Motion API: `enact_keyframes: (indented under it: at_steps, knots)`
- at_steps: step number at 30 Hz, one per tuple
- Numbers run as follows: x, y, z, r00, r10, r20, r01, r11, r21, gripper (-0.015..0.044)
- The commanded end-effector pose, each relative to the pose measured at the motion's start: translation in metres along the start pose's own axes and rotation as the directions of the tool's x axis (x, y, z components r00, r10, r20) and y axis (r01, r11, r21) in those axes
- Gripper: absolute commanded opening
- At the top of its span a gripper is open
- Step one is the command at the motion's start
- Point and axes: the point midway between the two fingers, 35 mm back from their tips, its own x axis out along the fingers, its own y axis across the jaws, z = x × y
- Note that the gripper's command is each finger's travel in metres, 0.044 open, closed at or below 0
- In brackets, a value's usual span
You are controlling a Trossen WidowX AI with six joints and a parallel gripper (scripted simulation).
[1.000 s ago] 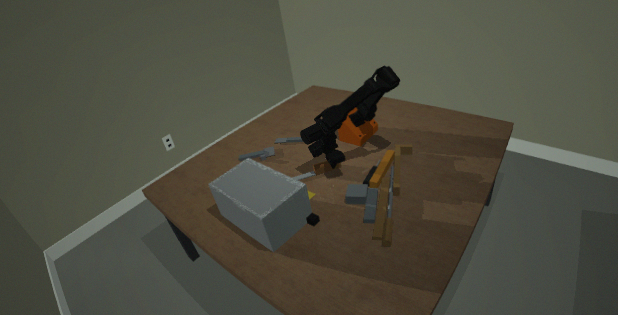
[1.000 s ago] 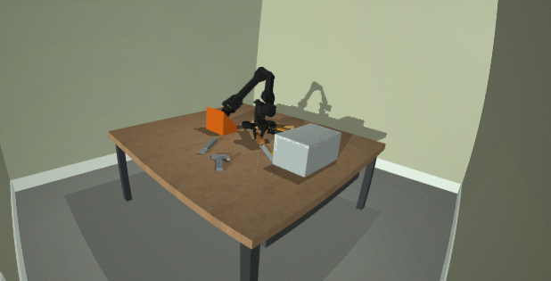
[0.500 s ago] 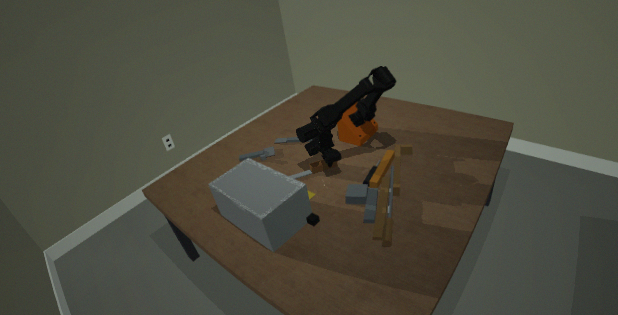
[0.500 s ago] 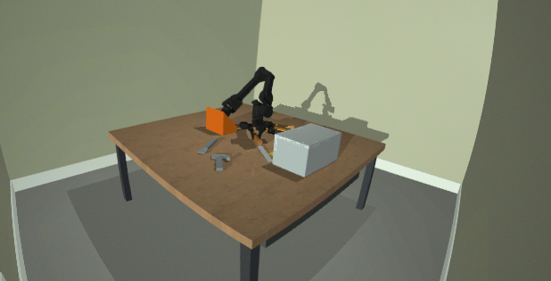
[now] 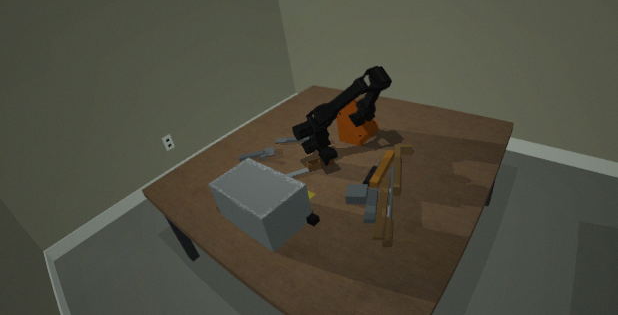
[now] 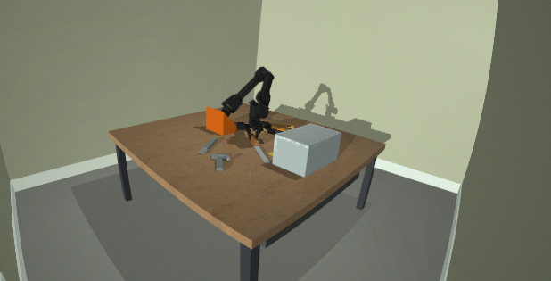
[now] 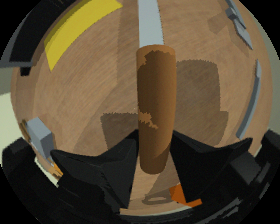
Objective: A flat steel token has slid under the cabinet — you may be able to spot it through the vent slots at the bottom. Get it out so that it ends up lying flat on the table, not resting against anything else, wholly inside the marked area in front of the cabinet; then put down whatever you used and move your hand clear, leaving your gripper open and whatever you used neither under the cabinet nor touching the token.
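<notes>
My gripper (image 5: 325, 161) (image 6: 253, 137) (image 7: 152, 132) is shut on the brown handle of a long tool (image 5: 314, 165) (image 7: 157, 90), whose flat grey blade (image 5: 298, 173) (image 6: 261, 153) (image 7: 151, 22) points away from the hand toward the cabinet. The cabinet (image 5: 260, 187) (image 6: 308, 144) is a grey-white box; the blade's far end is beside its near side in the exterior view and in plain sight just beyond it in the top view. A yellow marking (image 5: 311, 195) (image 6: 270, 153) (image 7: 78, 27) lies on the table beside the cabinet, mostly hidden in the top and exterior views. The token and vent slots cannot be made out.
A grey hammer-shaped tool (image 5: 265, 154) (image 6: 219, 161) (image 7: 238, 25) and a flat grey bar (image 6: 207, 146) (image 7: 251, 107) lie to one side. Opposite are a grey block (image 5: 356, 194) (image 7: 40, 135) and an orange-yellow frame (image 5: 383, 169). A small black block (image 5: 313, 219) is by the cabinet.
</notes>
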Motion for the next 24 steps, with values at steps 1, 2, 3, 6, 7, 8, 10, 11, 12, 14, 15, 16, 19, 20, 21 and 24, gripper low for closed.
enact_keyframes:
  at_steps: [1, 2, 3, 6, 7, 8, 10, 11, 12, 14, 15, 16, 19, 20, 21, 24]
  knots:
    - [-0.001, -0.006, 0.003, 1.0, -0.001, 0.004, 0.001, 1.0, 0.004, 0.0]
    - [-0.001, -0.007, 0.003, 1.0, -0.001, 0.004, 0.001, 1.0, 0.004, 0.0]
    - [-0.001, -0.008, 0.004, 1.0, -0.002, 0.004, 0.001, 1.0, 0.004, 0.0]
    - [-0.001, -0.012, 0.005, 1.0, -0.002, 0.004, 0.002, 1.0, 0.004, 0.0]
    - [-0.001, -0.013, 0.006, 1.0, -0.002, 0.005, 0.002, 1.0, 0.004, 0.0]
    - [-0.001, -0.014, 0.006, 1.0, -0.002, 0.005, 0.002, 1.0, 0.004, 0.0]
    - [-0.001, -0.017, 0.007, 1.0, -0.002, 0.005, 0.002, 1.0, 0.004, 0.0]
    - [-0.001, -0.018, 0.008, 1.0, -0.002, 0.005, 0.002, 1.0, 0.004, 0.0]
    - [-0.001, -0.019, 0.009, 1.0, -0.002, 0.005, 0.002, 1.0, 0.004, 0.0]
    - [-0.001, -0.022, 0.01, 1.0, -0.002, 0.005, 0.002, 1.0, 0.004, 0.0]
    - [-0.001, -0.023, 0.01, 1.0, -0.002, 0.005, 0.002, 1.0, 0.004, 0.0]
    - [-0.001, -0.024, 0.011, 1.0, -0.002, 0.005, 0.002, 1.0, 0.004, 0.0]
    - [-0.002, -0.028, 0.012, 1.0, -0.003, 0.005, 0.003, 1.0, 0.004, 0.0]
    - [-0.002, -0.029, 0.013, 1.0, -0.003, 0.005, 0.003, 1.0, 0.004, 0.0]
    - [-0.002, -0.03, 0.013, 1.0, -0.003, 0.005, 0.003, 1.0, 0.004, 0.0]
    - [-0.002, -0.034, 0.014, 1.0, -0.003, 0.005, 0.003, 1.0, 0.004, 0.0]
